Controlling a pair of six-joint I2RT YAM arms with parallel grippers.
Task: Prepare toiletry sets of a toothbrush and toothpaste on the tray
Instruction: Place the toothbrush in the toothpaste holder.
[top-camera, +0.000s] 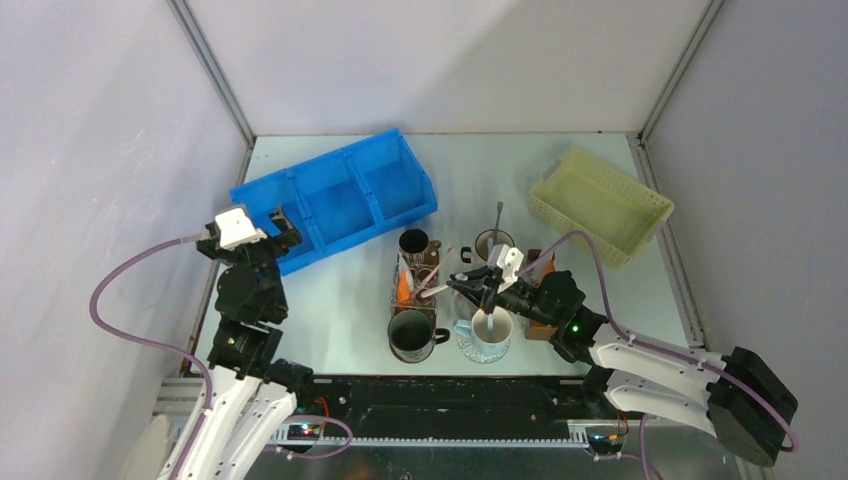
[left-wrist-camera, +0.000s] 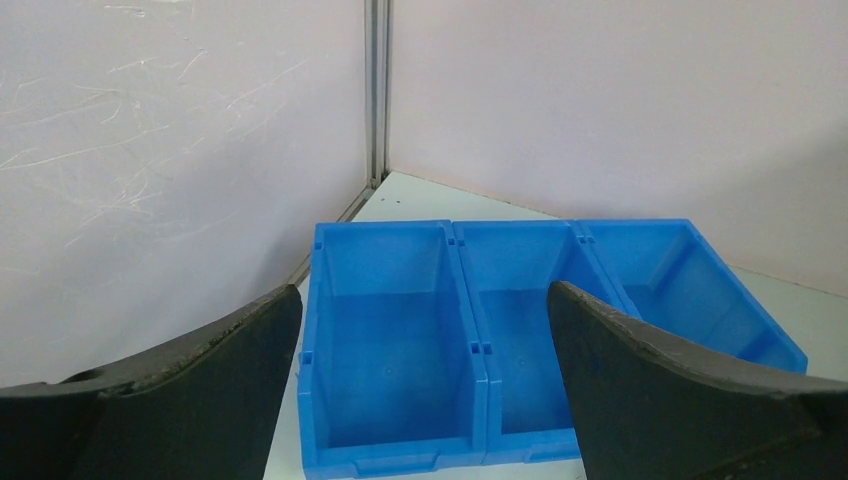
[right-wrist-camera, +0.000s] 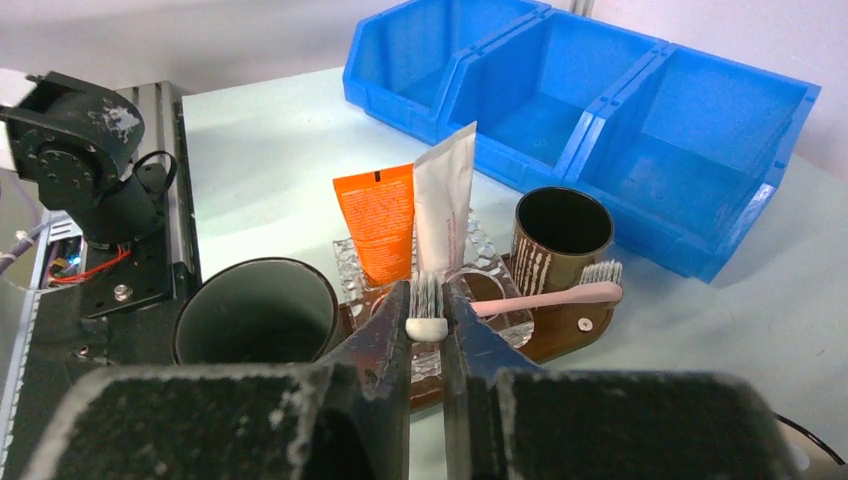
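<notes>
My right jaws pinched a toothbrush (right-wrist-camera: 427, 326) by its head, beside the clear rack (top-camera: 480, 354). My left jaws stood spread near the bin (left-wrist-camera: 470, 350). I judged it best to settle the handle into the rack and let go.

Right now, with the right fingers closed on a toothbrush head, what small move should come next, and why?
Probably settling the handle and letting go. The right fingers pinch the white toothbrush by its head, and from above its handle seems to reach into the clear rack. The blue tray holds nothing yet, but the brush is going into the rack.
</notes>
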